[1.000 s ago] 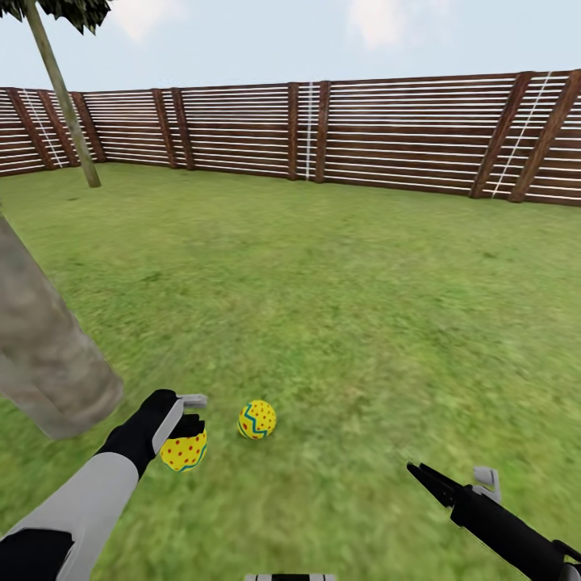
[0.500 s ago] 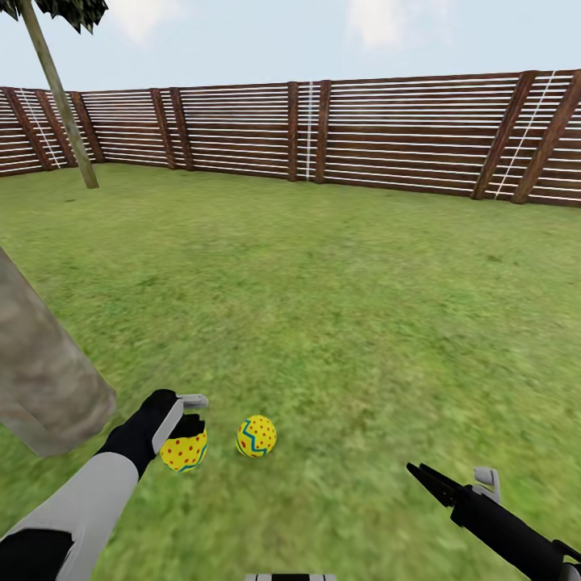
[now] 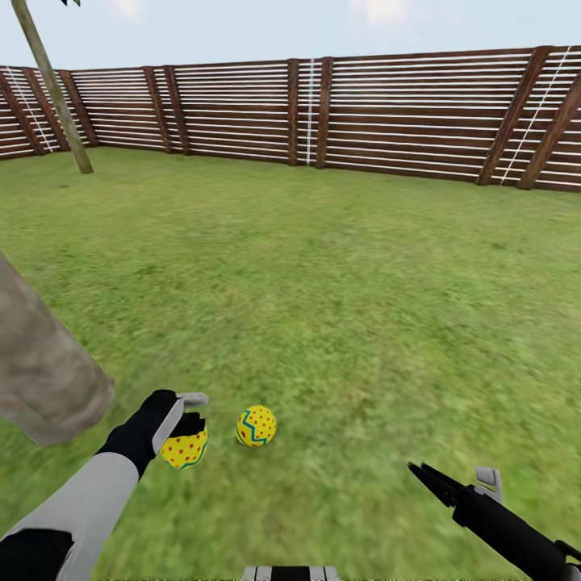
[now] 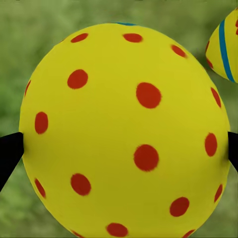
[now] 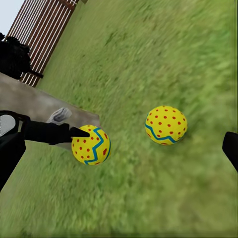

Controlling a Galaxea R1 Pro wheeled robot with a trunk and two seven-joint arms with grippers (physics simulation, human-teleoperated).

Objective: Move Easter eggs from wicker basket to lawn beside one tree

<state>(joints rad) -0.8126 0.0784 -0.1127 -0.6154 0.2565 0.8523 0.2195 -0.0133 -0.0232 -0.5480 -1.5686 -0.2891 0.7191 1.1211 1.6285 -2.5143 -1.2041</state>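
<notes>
My left gripper (image 3: pixel 187 436) is shut on a yellow Easter egg (image 3: pixel 184 450) with red dots, held just above the lawn (image 3: pixel 339 307). In the left wrist view this egg (image 4: pixel 126 134) sits between two black fingertips (image 4: pixel 10 151). A second egg (image 3: pixel 257 425) with a blue zigzag band lies on the grass just right of it, also seen as egg (image 5: pixel 166 125). The thick grey-brown tree trunk (image 3: pixel 40 363) stands close on the left. My right gripper (image 3: pixel 440 482) hovers open and empty at lower right. The wicker basket is out of view.
A brown slat fence (image 3: pixel 323 113) closes the garden at the back. A thin leaning trunk (image 3: pixel 52 89) stands at the far left corner. Open grass stretches ahead and to the right.
The head view has tilted slightly, so the fence sits higher in the picture. Both arms and both eggs keep their places; the left gripper still holds the dotted egg.
</notes>
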